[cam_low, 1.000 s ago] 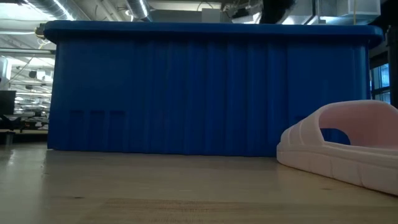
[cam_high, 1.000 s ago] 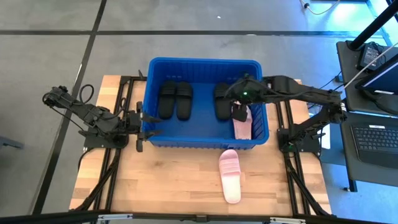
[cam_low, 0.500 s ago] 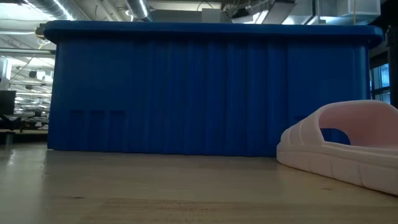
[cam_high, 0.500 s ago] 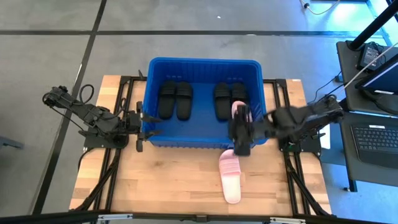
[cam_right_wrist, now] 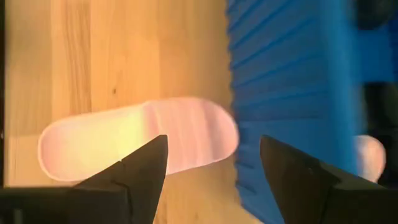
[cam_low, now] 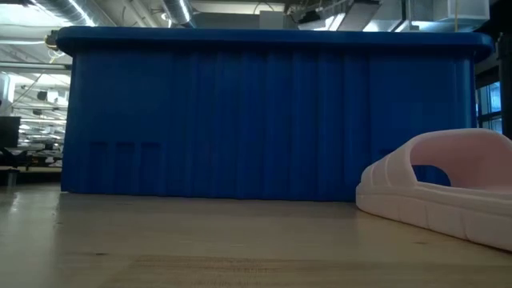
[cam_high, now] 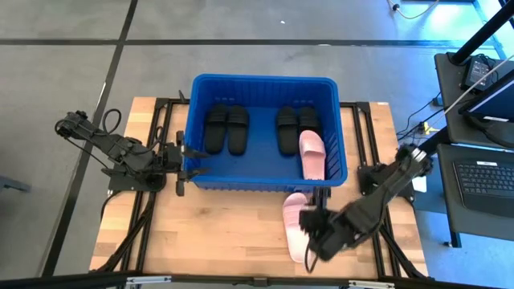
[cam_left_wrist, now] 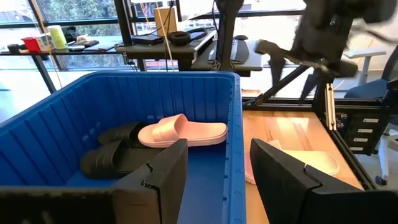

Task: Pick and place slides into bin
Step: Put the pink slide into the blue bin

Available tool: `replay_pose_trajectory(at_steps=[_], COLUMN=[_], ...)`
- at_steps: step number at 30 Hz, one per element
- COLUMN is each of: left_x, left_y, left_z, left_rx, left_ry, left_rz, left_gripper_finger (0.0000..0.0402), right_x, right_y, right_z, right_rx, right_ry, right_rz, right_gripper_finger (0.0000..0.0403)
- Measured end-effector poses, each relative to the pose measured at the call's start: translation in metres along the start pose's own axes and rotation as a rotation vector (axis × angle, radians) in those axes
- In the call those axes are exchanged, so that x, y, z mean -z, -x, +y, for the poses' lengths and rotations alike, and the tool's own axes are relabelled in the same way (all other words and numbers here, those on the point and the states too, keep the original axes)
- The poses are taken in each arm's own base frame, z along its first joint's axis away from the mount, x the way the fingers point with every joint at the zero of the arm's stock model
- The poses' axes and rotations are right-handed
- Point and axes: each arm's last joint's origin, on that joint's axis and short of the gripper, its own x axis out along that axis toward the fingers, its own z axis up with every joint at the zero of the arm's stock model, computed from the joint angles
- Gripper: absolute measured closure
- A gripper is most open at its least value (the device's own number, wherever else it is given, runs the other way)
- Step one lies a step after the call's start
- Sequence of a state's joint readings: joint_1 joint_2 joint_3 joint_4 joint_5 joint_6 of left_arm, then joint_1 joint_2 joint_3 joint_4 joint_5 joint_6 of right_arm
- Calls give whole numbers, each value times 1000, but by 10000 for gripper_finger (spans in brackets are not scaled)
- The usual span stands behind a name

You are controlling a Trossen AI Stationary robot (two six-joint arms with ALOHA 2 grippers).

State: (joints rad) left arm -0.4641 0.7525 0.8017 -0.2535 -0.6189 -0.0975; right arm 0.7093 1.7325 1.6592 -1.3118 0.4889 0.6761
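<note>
Your bin (cam_high: 268, 84) holds 4 black slides (cam_high: 227, 128) and 1 pink slide (cam_high: 312, 154). 1 pink slide (cam_high: 296, 226) lies outside on the wooden table (cam_high: 225, 233). Right gripper (cam_high: 309, 238) open above it, blurred; left gripper (cam_high: 191, 159) open, empty, at the bin's wall.

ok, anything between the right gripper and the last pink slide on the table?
Nothing visible. The right gripper hangs open right over the pink slide on the wooden table, just outside the blue bin; the right wrist view shows bare wood and the bin's wall around the slide. To get in, it must clear the bin's near wall.
</note>
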Motion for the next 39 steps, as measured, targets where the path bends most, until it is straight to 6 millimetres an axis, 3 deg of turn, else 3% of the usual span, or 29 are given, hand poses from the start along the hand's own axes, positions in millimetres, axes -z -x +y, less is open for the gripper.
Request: replay_pose_trajectory(at_steps=[4, 11, 15, 21, 30, 39], left_x=[0, 0, 0, 0, 0, 0], left_y=[0, 0, 0, 0, 0, 0], left_z=[0, 0, -1, -1, -1, -2], left_rx=[0, 8, 37, 40, 40, 65], left_ry=[0, 55, 76, 79, 79, 84], left_rz=[0, 1, 5, 5, 5, 9], left_gripper_finger=[230, 230, 230, 230, 230, 230], right_x=[8, 16, 22, 21, 17, 11], right_y=[-25, -78, -100, -122, -138, -129], right_z=[32, 68, 78, 78, 73, 73], right_rx=[53, 121, 162, 211, 235, 197], right_ry=[65, 139, 151, 117, 93, 66], right_rz=[48, 158, 209, 247, 285, 282], right_gripper_finger=[148, 148, 148, 163, 237, 383])
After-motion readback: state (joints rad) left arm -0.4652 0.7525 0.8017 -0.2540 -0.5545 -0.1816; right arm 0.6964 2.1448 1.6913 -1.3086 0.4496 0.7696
